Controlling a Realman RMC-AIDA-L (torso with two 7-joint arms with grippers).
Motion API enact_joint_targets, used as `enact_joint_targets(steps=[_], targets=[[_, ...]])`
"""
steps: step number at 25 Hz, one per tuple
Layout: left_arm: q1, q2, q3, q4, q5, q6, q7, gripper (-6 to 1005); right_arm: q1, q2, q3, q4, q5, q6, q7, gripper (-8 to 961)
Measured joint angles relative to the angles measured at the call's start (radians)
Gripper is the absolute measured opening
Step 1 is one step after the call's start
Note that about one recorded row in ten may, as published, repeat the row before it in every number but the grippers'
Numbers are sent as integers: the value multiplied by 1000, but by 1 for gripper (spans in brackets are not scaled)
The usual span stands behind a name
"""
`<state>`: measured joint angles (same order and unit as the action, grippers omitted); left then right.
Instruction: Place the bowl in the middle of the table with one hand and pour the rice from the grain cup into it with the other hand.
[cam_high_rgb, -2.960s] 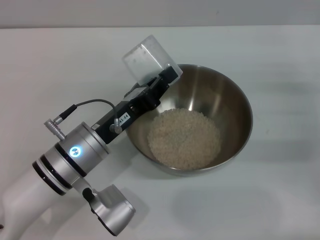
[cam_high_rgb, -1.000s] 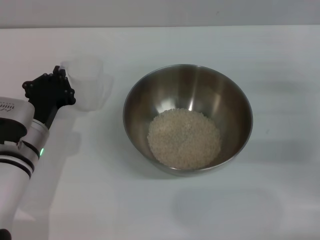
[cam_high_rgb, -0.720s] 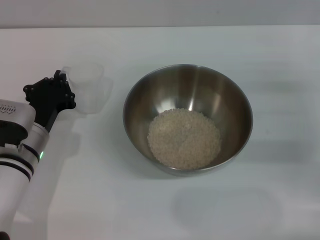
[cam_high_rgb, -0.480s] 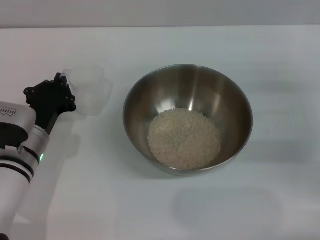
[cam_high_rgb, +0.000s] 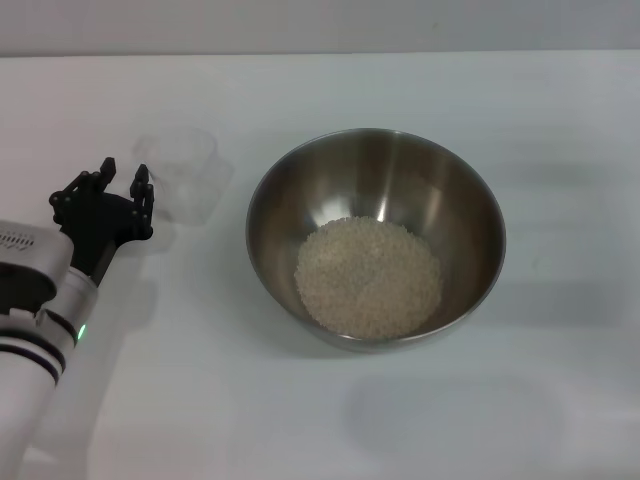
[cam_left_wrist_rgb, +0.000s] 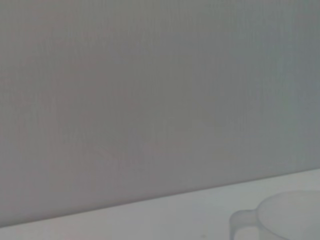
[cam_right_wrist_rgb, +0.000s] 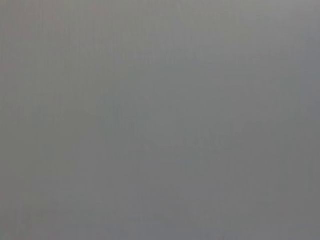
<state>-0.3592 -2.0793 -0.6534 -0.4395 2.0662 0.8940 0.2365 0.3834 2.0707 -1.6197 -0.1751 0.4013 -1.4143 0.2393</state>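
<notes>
The stainless-steel bowl (cam_high_rgb: 376, 238) stands near the middle of the white table (cam_high_rgb: 500, 420) with a mass of off-white rice (cam_high_rgb: 368, 276) in its bottom. The clear grain cup (cam_high_rgb: 182, 172) stands upright and empty on the table, left of the bowl. It also shows in the left wrist view (cam_left_wrist_rgb: 280, 217), with its handle. My left gripper (cam_high_rgb: 124, 182) is open and empty, just left of the cup and apart from it. My right gripper is out of view.
The table's far edge (cam_high_rgb: 320, 53) meets a grey wall. The right wrist view shows only plain grey.
My left gripper poured rice over the bowl, then set the cup down left of the bowl, opened and drew back a little toward me.
</notes>
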Motion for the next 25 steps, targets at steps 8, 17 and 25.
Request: enact_joint_targets(steps=[8,17,25], targets=[[83,3,42,-6,0,196,-39,346,-3,1,-1,7,-14,5,0,492],[103,5,52,58,1,389,-291,416,-21,9,-2,25,-156,7,4,492],[101,7,79,67,12,474,-325,549,-26,10,-2,42,-218,8,111,492]])
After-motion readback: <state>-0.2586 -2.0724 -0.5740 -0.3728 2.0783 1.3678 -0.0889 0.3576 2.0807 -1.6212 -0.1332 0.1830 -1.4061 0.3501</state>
